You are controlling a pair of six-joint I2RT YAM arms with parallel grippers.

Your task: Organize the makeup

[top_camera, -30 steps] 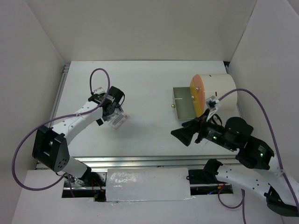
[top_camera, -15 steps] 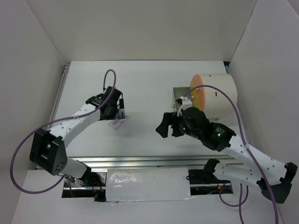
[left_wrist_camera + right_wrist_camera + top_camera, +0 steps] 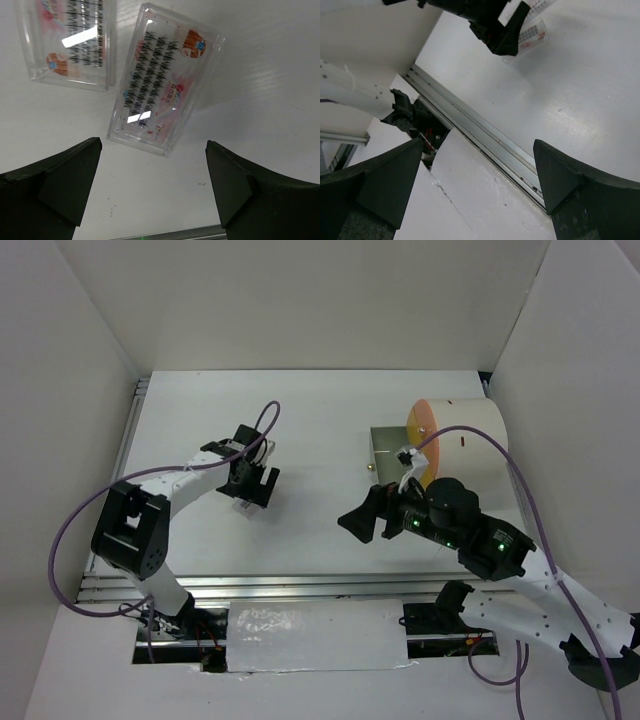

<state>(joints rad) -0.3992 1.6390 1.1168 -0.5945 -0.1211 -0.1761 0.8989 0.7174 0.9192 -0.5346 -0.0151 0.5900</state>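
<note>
Jaws wide and empty on my left gripper (image 3: 252, 487), poised above the nearer packet (image 3: 162, 97). A second packet (image 3: 70, 42) lies just beside it on the table. I judge pickup comes next: descend, then pinch its long edges. My right gripper (image 3: 477, 150) gapes empty, near what seems an open drawer (image 3: 392, 462).

A large white cylinder (image 3: 470, 430) lies on its side at the right of the white table (image 3: 320, 420), its orange face (image 3: 421, 440) turned left; a flat drab tray (image 3: 390, 462) juts out from that face; a metal rail (image 3: 300, 585) runs along the lower edge; a crinkled white sheet (image 3: 315, 635) lies below it; plain white walls (image 3: 300, 300) stand around.
</note>
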